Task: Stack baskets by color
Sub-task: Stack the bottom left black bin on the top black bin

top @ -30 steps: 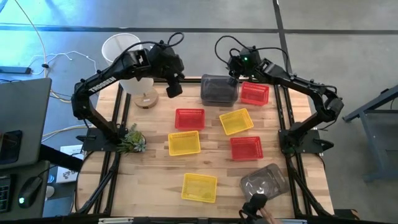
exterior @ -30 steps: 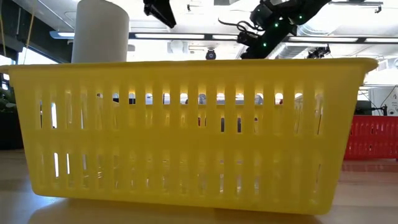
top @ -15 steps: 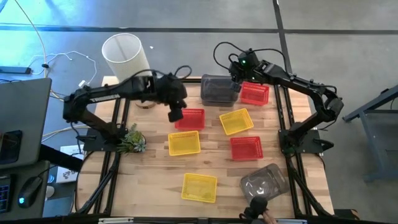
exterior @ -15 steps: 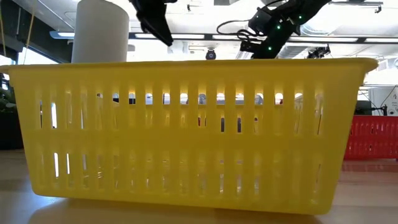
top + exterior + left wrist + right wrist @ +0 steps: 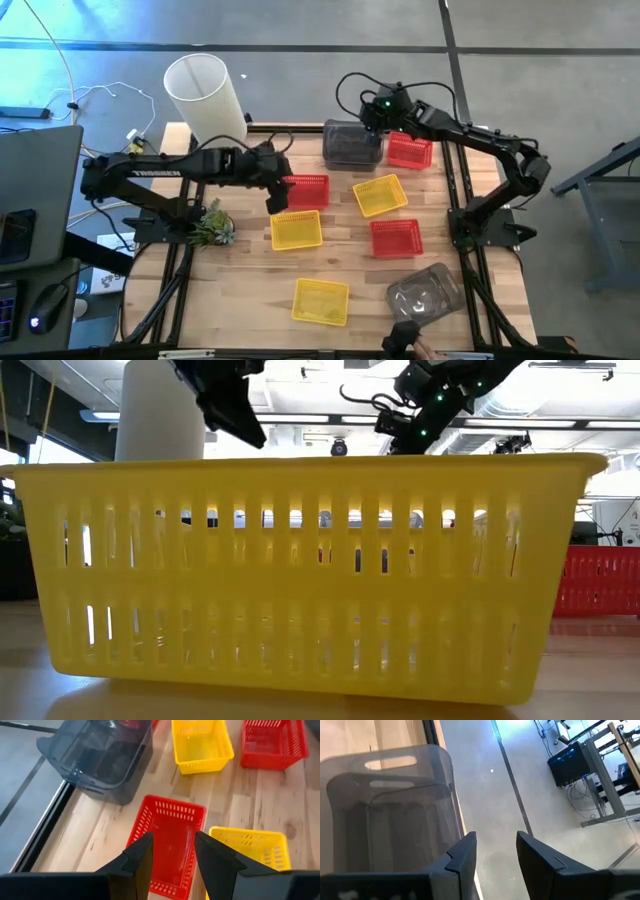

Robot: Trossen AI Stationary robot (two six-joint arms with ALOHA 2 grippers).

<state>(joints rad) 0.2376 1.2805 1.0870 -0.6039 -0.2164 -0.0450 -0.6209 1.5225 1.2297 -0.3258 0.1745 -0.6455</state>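
Observation:
In the high view, several baskets lie apart on the wooden table. There are red ones (image 5: 305,190) (image 5: 410,150) (image 5: 396,238) and yellow ones (image 5: 297,230) (image 5: 380,195) (image 5: 321,300). One grey basket (image 5: 352,145) is at the far edge and another (image 5: 425,290) at the near right. My left gripper (image 5: 278,195) hovers open above the middle red basket (image 5: 170,845), which shows between its fingers. My right gripper (image 5: 375,122) is open in the air by the far grey basket (image 5: 390,820), with nothing between its fingers.
A tall white cylinder lamp (image 5: 205,95) stands at the far left corner and a small plant (image 5: 210,225) at the left edge. In the low view the near yellow basket (image 5: 310,570) fills the front. Bare wood lies at the near left.
My left gripper has come down and toward the table's near edge, from beside the lamp to above the middle red basket, staying open. No basket has moved.

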